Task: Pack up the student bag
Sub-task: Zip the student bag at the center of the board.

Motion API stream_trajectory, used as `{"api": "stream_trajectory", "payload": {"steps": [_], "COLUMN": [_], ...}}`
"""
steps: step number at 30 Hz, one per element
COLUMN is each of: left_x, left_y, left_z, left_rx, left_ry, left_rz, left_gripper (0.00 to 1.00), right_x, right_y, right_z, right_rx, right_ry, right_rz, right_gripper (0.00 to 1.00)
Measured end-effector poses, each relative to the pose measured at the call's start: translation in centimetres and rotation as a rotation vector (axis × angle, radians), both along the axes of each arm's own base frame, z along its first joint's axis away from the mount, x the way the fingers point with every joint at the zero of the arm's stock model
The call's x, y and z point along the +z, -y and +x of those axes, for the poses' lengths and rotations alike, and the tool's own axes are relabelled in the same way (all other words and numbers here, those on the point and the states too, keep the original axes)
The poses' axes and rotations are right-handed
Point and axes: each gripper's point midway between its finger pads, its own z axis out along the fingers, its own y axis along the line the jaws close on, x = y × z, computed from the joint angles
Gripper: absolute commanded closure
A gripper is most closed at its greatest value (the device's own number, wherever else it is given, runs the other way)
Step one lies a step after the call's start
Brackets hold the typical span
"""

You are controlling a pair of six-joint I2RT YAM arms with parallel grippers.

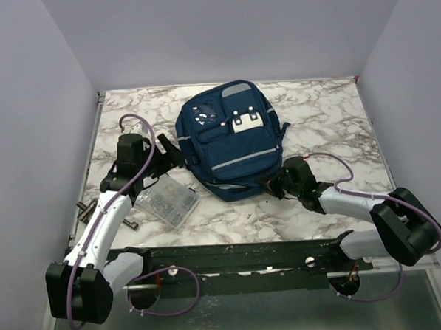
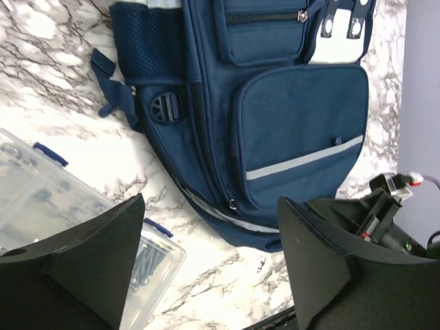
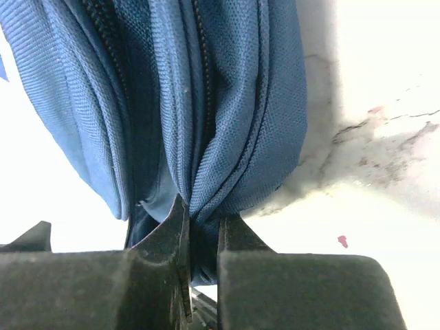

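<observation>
My right end effector (image 3: 203, 230) is pinched on a fold of the navy blue fabric backpack (image 1: 230, 138), lying flat on the marble counter (image 1: 314, 123); left end effector (image 2: 212, 206) hangs beside it, jaws apart. I'd grip firm and lift slowly so the seam doesn't slip.

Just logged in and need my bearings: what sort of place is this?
Probably a lab robot cell, not a classroom: a marble-pattern table boxed in by plain grey walls, with a bag and clear box laid out.
</observation>
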Motion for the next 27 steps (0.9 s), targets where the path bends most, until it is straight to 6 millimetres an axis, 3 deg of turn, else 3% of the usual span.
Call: {"api": "stream_trajectory", "payload": {"steps": [3,6,9,16,24,27], "left_x": [0.2,-0.7,-1.0,0.5,0.7,-0.9], "left_y": [-0.9,-0.9,0.2,3.0,3.9,4.2], "left_z": [1.5,2.2,2.2,1.8,2.8,3.1], "left_rx": [0.026,0.007,-0.062,-0.197,-0.189,-0.162], "left_ry": [-0.016,-0.065,-0.088,-0.05,0.02,0.062], "left_rz": [-0.024,-0.065,-0.126,-0.209,-0.206,-0.195], "left_gripper": [0.44,0.46,0.44,0.54,0.42,0.4], "right_x": [1.6,3.2,5.0,12.6,17.8,19.3], "right_y": [0.5,1.5,2.6,4.7,6.0,5.9], "right_z": [0.6,1.7,3.1,7.2,9.8,10.8], "right_rx": [-0.035,-0.055,-0.069,-0.049,-0.04,-0.025], "right_ry": [0.021,0.004,-0.005,0.082,0.15,0.169], "right_rz": [0.032,0.068,0.098,0.227,0.311,0.331], "right_gripper": [1.0,1.0,1.0,1.0,1.0,1.0]}}
